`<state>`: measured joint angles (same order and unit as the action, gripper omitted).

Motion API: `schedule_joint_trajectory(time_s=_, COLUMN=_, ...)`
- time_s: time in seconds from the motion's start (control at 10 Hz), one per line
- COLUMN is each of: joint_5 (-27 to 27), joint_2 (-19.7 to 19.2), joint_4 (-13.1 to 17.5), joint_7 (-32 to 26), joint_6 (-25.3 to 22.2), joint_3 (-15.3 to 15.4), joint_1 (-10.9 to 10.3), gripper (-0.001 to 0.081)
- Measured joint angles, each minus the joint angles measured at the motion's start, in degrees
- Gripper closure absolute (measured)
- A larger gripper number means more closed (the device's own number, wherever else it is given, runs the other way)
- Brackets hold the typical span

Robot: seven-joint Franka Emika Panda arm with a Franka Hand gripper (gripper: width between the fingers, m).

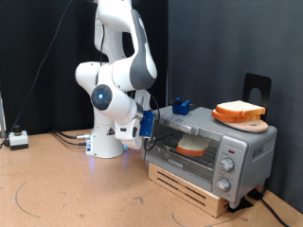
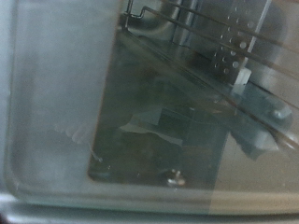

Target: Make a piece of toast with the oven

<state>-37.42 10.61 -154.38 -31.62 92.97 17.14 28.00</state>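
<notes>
The silver oven (image 1: 237, 151) stands on the table at the exterior view's right, and its glass door looks shut. The piece of toast (image 1: 192, 147) lies inside on the rack and shows through the glass. My gripper (image 1: 151, 130) is pressed close to the door's left end, near the grey bar handle (image 1: 185, 129); its fingers are hidden against the oven. The wrist view is filled by the oven's glass door (image 2: 140, 121) from very near, with the wire rack (image 2: 215, 56) behind it. No fingers show there.
Two more bread slices lie on a round wooden board (image 1: 248, 123) on the oven's top, next to a small blue object (image 1: 181, 106). Two knobs (image 1: 226, 158) are on the oven's right. A white box (image 1: 17, 139) with cables lies at the left.
</notes>
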Motion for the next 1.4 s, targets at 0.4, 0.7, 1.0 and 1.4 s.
schedule_joint_trajectory(time_s=0.4, joint_5=0.5, joint_2=-0.8, joint_4=1.8, joint_7=1.6, joint_6=-0.6, joint_3=-1.6, joint_1=2.0, gripper=-0.0004)
schedule_joint_trajectory(time_s=0.7, joint_5=0.5, joint_2=-3.1, joint_4=5.2, joint_7=3.2, joint_6=-1.0, joint_3=-4.9, joint_1=5.5, gripper=-0.0004)
schedule_joint_trajectory(time_s=1.0, joint_5=0.5, joint_2=-4.7, joint_4=7.3, joint_7=3.2, joint_6=-1.8, joint_3=-6.6, joint_1=7.1, gripper=-0.0004)
schedule_joint_trajectory(time_s=1.4, joint_5=-2.1, joint_2=-3.6, joint_4=10.7, joint_7=-0.6, joint_6=-10.8, joint_3=-8.9, joint_1=7.5, gripper=-0.0004)
